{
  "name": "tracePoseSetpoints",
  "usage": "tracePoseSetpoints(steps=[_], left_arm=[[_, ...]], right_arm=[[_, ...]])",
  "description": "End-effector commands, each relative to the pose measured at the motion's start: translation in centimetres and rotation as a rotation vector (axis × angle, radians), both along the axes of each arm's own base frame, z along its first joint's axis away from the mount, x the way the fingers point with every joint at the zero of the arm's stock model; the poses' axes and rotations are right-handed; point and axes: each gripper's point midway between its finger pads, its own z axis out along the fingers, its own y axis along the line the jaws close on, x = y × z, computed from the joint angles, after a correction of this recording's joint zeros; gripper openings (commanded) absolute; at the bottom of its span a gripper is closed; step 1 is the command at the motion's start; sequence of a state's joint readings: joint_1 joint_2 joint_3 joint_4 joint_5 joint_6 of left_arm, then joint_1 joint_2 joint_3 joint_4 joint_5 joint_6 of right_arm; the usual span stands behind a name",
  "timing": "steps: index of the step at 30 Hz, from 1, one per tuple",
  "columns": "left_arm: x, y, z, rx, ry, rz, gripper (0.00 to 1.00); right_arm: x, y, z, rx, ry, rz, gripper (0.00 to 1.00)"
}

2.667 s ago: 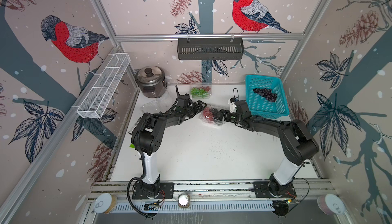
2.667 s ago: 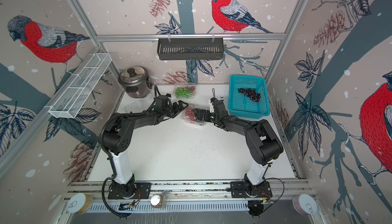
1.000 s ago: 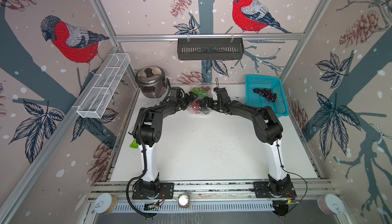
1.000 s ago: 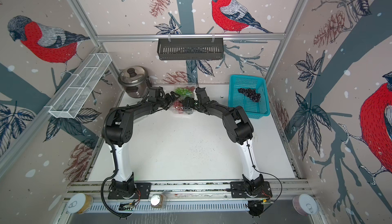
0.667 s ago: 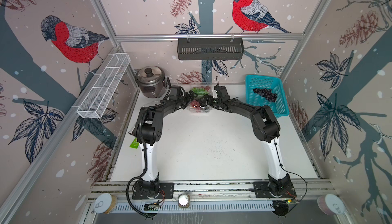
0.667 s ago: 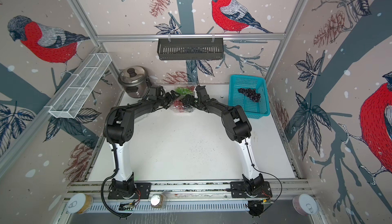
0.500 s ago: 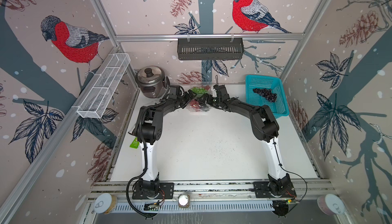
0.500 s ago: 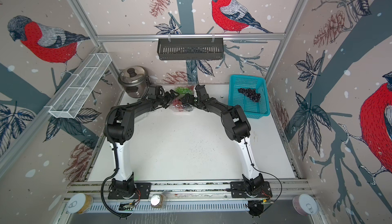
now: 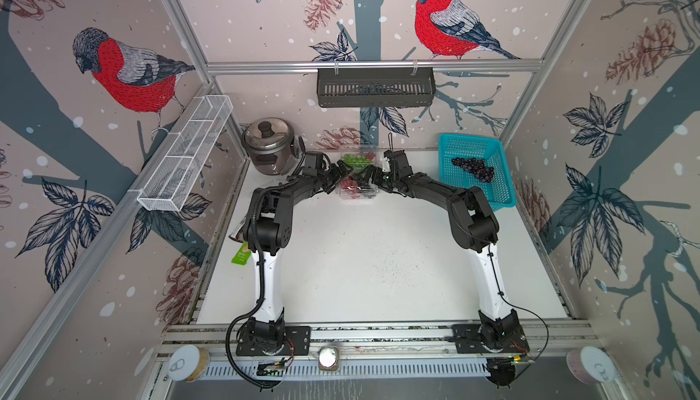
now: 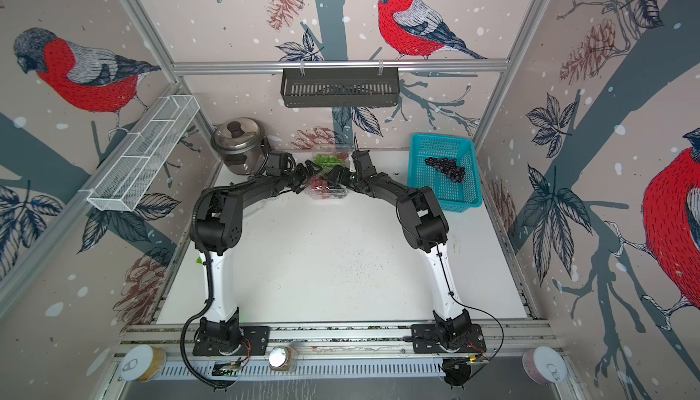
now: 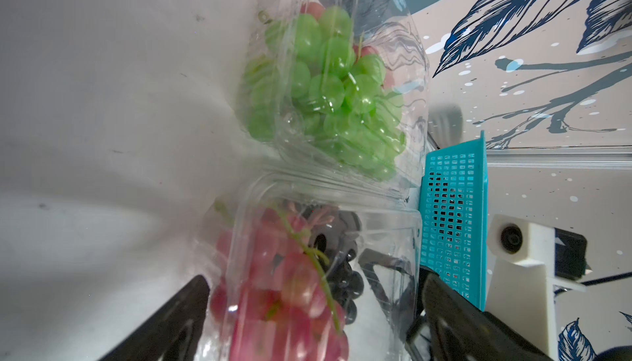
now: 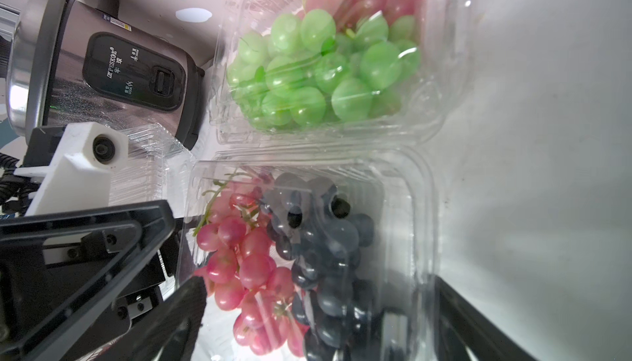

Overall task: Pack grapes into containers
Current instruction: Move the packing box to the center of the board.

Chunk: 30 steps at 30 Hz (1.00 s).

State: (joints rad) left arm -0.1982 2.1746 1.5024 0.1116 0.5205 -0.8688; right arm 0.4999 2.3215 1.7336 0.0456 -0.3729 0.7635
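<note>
In both top views your left hand [image 9: 334, 179] [image 10: 304, 177] and your right hand [image 9: 373, 180] [image 10: 338, 178] point at each other from opposite ends of the clamshell with red and dark grapes [image 9: 358, 191] [image 10: 327, 191]. It rests on the surface [image 9: 360, 265] [image 10: 322, 265] between their fingertips. Both hands stand spread wide. The clamshell with green grapes [image 9: 356, 158] [image 10: 329, 157] lies just beside both hands on their back-wall side, close against the first box. The turquoise basket [image 9: 467, 193] [image 10: 439, 191] sits behind your right hand, beside its forearm, and holds a loose dark bunch [image 9: 473, 169] [image 10: 445, 167]. The rice cooker [image 9: 269, 146] [image 10: 238, 144] stands behind your left hand.

In the left wrist view your left hand [image 11: 315, 277] is rolled on its side. One of its fingers [image 11: 171, 321] lies low by the surface and the other sits above the box's top, with the clamshell's end [image 11: 393, 232] between them. The jaws are fully apart, and you cannot tell whether either finger touches the plastic. The red grapes [image 11: 294, 284] are right at the fingertips, the dark grapes [image 11: 349, 284] just past them. The green grapes [image 11: 325, 92] fill the neighbouring box off to the hand's side, and the basket [image 11: 451, 212] shows beyond the fingertips.

In the right wrist view your right hand [image 12: 321, 280] straddles the opposite end the same way, fingers [image 12: 184, 308] wide, with no grip you can confirm. Red grapes [image 12: 239, 260] and dark grapes [image 12: 328, 250] lie side by side between them under the clear plastic [image 12: 407, 205]. The green grapes [image 12: 307, 79] sit beside the hand, and the rice cooker [image 12: 113, 79] stands beyond its fingertips.
</note>
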Motion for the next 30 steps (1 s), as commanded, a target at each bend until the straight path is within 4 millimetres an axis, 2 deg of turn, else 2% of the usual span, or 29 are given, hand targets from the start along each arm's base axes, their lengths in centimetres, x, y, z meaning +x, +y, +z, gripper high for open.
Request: tracePoseSetpoints(steps=[1, 16, 30], left_arm=[[0.2, -0.4, 0.6, -0.026, -0.005, -0.014, 0.97], [0.3, 0.0, 0.0, 0.005, 0.014, -0.015, 0.96], [0.1, 1.2, 0.5, 0.077, 0.013, -0.001, 0.97]], right_arm=[[0.1, 0.3, 1.1, 0.032, -0.013, 0.012, 1.00], [0.0, -0.1, 1.5, 0.041, -0.017, 0.024, 1.00], [0.9, -3.1, 2.8, 0.063, -0.046, 0.002, 1.00]])
